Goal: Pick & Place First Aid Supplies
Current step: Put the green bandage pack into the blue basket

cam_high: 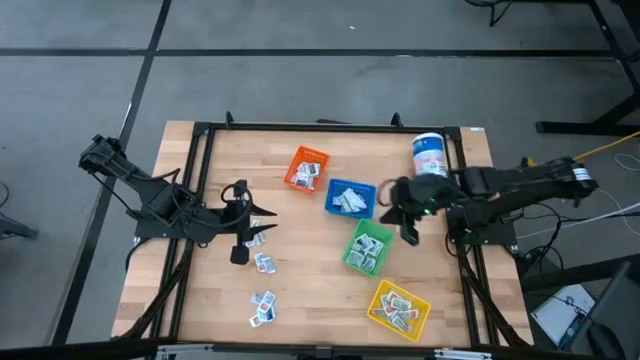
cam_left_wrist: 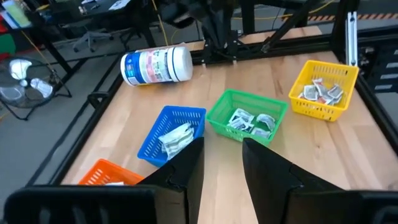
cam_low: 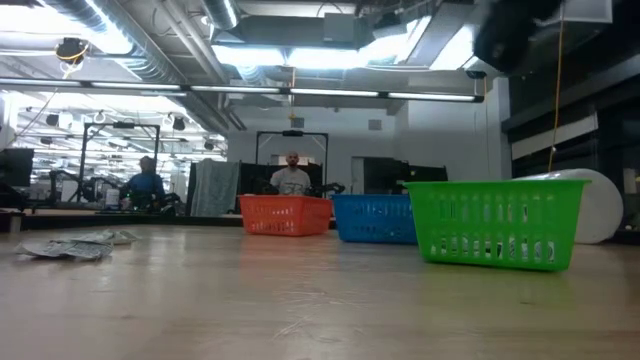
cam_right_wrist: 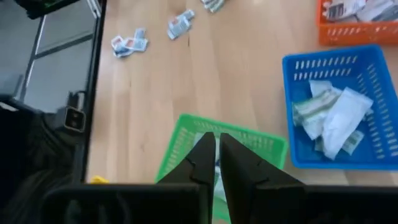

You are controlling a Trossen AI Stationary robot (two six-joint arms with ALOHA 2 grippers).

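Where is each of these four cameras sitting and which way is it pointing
High view: overhead, straight down on the table; both arms show.
Low view: table height, level across to the green bin; no arm clearly shown.
Left wrist view: on the left arm, past its open jaws toward the bins.
Right wrist view: on the right arm, past its shut jaws, over the green bin.
All four views share the green bin.
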